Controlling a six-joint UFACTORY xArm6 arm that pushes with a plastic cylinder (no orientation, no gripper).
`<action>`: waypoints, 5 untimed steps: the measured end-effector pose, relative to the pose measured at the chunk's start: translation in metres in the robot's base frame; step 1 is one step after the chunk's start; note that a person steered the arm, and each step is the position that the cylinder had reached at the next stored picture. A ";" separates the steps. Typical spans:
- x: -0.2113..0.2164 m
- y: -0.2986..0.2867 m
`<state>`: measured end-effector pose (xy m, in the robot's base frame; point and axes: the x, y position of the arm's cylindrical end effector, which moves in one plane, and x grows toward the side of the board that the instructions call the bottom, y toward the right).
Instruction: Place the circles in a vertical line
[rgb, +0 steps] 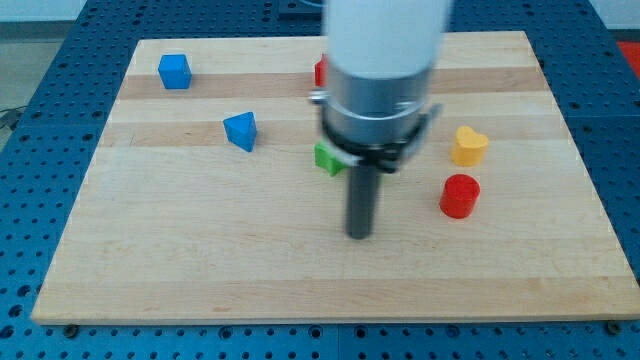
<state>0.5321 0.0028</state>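
Observation:
A red round block (460, 195) sits at the view's right on the wooden board (200, 260). A second red block (319, 72) peeks out at the view's top centre, mostly hidden behind the arm; its shape cannot be told. My tip (359, 235) rests on the board, left of and slightly below the red round block, about a hundred pixels from it. A green block (326, 158) lies just above and left of my tip, partly hidden by the arm.
A yellow heart-like block (468, 146) sits just above the red round block. A blue cube (174, 71) lies at the view's top left. A blue triangular block (241, 131) lies left of centre. The arm's large white and grey body (382, 70) covers the top centre.

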 end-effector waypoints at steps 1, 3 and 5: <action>-0.038 -0.009; -0.132 0.080; -0.203 0.133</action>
